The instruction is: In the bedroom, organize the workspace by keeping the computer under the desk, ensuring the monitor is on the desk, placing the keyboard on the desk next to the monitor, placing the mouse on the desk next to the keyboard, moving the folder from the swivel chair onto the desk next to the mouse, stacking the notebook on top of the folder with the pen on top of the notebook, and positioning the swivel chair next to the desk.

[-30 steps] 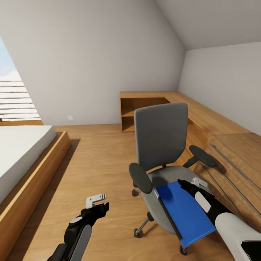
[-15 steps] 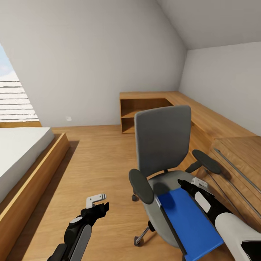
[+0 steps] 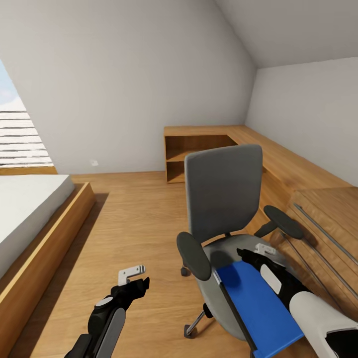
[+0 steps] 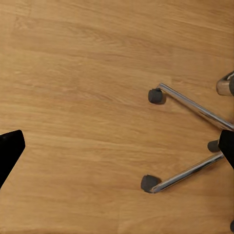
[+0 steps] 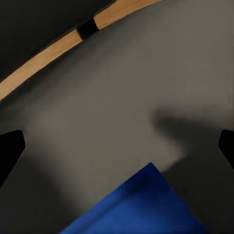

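**Two arms, one folder: bedroom stock at the chair**

1. Bed (image 3: 25,209) — far left, white mattress on a wooden frame. Not part of the job.

2. Left gripper (image 3: 133,278) — low over bare floor (image 3: 129,219), left of the chair. In its wrist view the two dark fingertips (image 4: 9,148) sit at opposite edges with nothing between them: spread wide, empty. That view also takes in the chair's chrome legs (image 4: 195,107) and castors.

3. Chair (image 3: 223,199) — grey swivel type, centre, back upright, armrests on both sides. Its seat (image 5: 122,112) carries the folder.

4. Folder (image 3: 256,303) — blue, flat, lying on the seat with its near end overhanging the front edge toward the robot. Long axis runs from the seat's middle down toward the robot's right side. A blue corner (image 5: 146,204) shows in the right wrist view, between the fingers' lines but short of them.

5. Right gripper (image 3: 247,256) — over the seat at the folder's far end, just above or at that corner; contact cannot be told. Its fingertips (image 5: 9,146) stand far apart, so it is released and grips nothing.

6. Shelf unit (image 3: 199,149) and wooden counter (image 3: 298,174) — along the far and right walls.

Judgement: the right arm is much the nearer. The folder lies just back toward the robot from that gripper, so a grasp calls for closing on the far edge or corner.
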